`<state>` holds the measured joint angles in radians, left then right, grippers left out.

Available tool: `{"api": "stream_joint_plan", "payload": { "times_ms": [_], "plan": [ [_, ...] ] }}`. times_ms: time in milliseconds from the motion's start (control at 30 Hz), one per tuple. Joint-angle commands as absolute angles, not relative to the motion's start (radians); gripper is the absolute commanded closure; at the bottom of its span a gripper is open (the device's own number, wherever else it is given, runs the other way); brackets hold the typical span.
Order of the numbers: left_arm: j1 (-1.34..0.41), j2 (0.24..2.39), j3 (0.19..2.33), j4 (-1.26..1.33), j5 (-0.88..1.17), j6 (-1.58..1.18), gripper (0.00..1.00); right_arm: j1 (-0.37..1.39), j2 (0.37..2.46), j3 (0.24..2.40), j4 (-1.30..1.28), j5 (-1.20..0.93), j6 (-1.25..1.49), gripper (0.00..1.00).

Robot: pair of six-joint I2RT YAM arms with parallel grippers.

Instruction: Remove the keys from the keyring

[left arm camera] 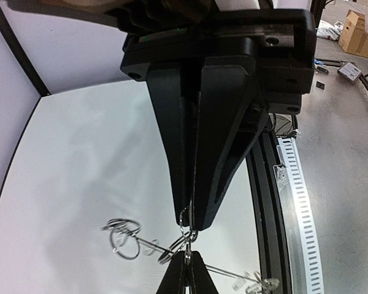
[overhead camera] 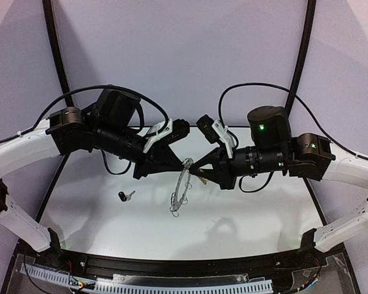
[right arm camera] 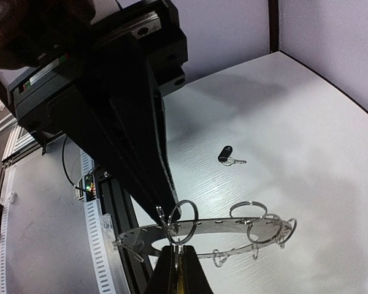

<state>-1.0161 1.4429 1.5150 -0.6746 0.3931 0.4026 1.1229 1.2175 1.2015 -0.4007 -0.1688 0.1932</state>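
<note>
Key (overhead camera: 125, 196) – black head, silver blade. Keyring (right arm camera: 214, 225) grey-silver, rim dotted with small holes; wire loops (right arm camera: 248, 210) silver. Table (overhead camera: 245, 214) white, faint grain streaks. Left gripper (left arm camera: 187, 217), right gripper (right arm camera: 167, 211) – matte black (green light (overhead camera: 260, 128) on the right arm (overhead camera: 346, 166)).

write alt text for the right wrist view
The left gripper, shut, and the right gripper, at the bottom edge, grip the loop-fringed keyring at one spot over the white table. A black-headed key lies loose on the table beyond it.
</note>
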Motion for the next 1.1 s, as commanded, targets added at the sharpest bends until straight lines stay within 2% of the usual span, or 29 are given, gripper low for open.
{"api": "stream_joint_plan", "payload": {
  "times_ms": [0,200,233,267,300,333,367,400,633,800,967,1067],
  "plan": [
    [-0.989,1.406,1.477,-0.719,0.279,0.379,0.99,1.101,1.165,1.117,-0.484,-0.078,0.198,1.0],
    [-0.989,1.42,1.493,-0.692,0.332,0.358,0.99,1.093,1.186,1.085,-0.382,-0.136,0.169,0.99],
    [-0.989,1.422,1.491,-0.683,0.357,0.355,0.99,1.093,1.188,1.086,-0.366,-0.133,0.16,0.9],
    [-0.989,1.425,1.49,-0.677,0.366,0.349,0.99,1.093,1.193,1.093,-0.356,-0.125,0.156,0.74],
    [-0.989,1.448,1.486,-0.657,0.39,0.333,0.99,1.093,1.197,1.11,-0.335,-0.118,0.156,0.56],
    [-0.989,1.457,1.485,-0.651,0.393,0.307,0.99,1.093,1.198,1.118,-0.33,-0.11,0.16,0.29],
    [-0.989,1.466,1.483,-0.644,0.395,0.293,0.99,1.093,1.198,1.127,-0.327,-0.096,0.163,0.08],
    [-0.989,1.483,1.478,-0.638,0.393,0.272,0.99,1.093,1.192,1.146,-0.338,-0.036,0.205,0.02],
    [-0.989,1.454,1.415,-0.594,0.303,0.215,0.99,1.088,1.082,1.13,-0.486,0.364,0.371,0.02],
    [-0.989,1.46,1.368,-0.547,0.316,0.139,0.99,1.013,1.028,1.062,-0.612,0.464,0.559,0.02],
    [-0.988,1.453,1.358,-0.614,0.573,0.29,0.99,1.001,0.939,0.938,-0.534,0.56,0.605,0.02],
    [-0.988,1.46,1.401,-0.722,0.678,0.425,0.99,0.989,0.877,0.837,-0.392,0.458,0.465,0.02]
  ]
}}
